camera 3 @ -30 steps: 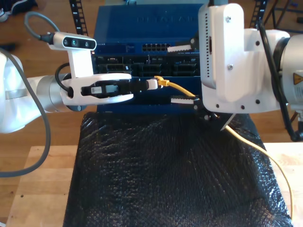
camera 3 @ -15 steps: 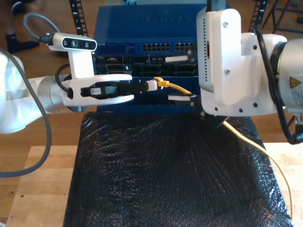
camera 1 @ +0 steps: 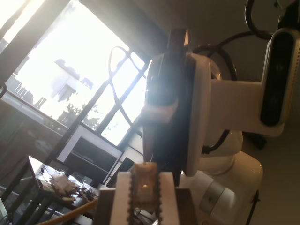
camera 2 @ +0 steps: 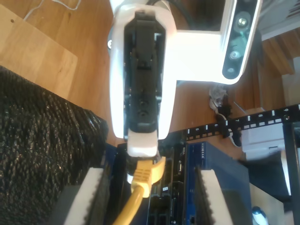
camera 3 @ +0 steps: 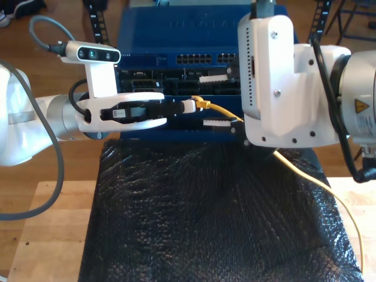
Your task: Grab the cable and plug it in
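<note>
Two grippers meeting in front of the blue network gear (camera 3: 170,26), above the black bubbly sheet (camera 3: 205,211). Reaching in from the exterior view's left, my first gripper (camera 3: 189,106), fingers pinched narrow on the pale plug (camera 3: 201,102) of the yellow cable (camera 3: 220,108); same grip seen close up in the first wrist view (camera 1: 145,185). No change in its place or in the plug's since half a second ago. Coming in from the exterior view's right, my second gripper (camera 3: 216,100), spread wide, its serrated white fingers (camera 3: 212,77) above and below the cable without touching it; in the second wrist view the cable (camera 2: 140,180) running between the two parted pads (camera 2: 96,197). Shifted a little toward the exterior view's left compared with the earlier frames, closer to my first gripper. Beyond it, cable trailing across the sheet toward the exterior view's lower right. Plug held just in front of the gear's face, whether touching it or not hard to tell.
</note>
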